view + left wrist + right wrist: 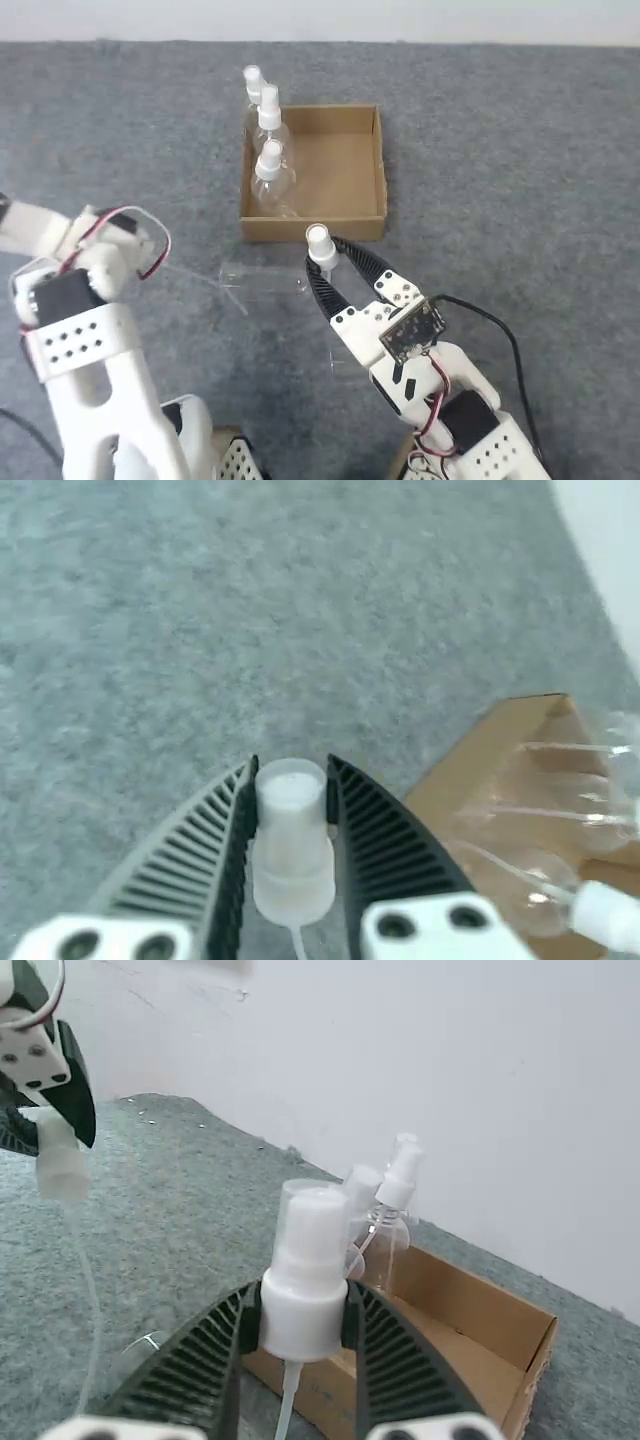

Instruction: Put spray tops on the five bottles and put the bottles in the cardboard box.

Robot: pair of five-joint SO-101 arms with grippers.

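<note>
- The main hazard is that both pincers are occupied, so nothing is free to steady a bottle. The right pincer is clamped on a spray top, held upright by its collar. The left pincer is likewise closed round a second spray top.
- A bare bottle lies on its side on the tabletop, just beside the right pincer's tips and lower than them, toward the left pincer. It is clear, light and round, so it would likely roll or skid if a top were pushed at its neck.
- Each top trails a thin dip tube beneath the jaws. It looks flexible. If it meets the bottle's mouth off-centre it could bend or ride outside the neck, and the top would not seat.
- The hold is on a narrow, smooth collar, so a sideways push while fitting could tilt the top between the jaws or let it slip out.
- The cardboard box sits just ahead of the right pincer, its near wall close to the held top. A forward move at this height could catch that wall and shove the box.
- Three capped bottles stand in a row along the box's side, ahead of the right pincer and a little toward the left pincer's side. They are tall and light, so a nudge to the box might topple them. I cannot tell whether the farthest one stands inside the wall.
- With two tops in hand, two fittings appear to remain.
</note>
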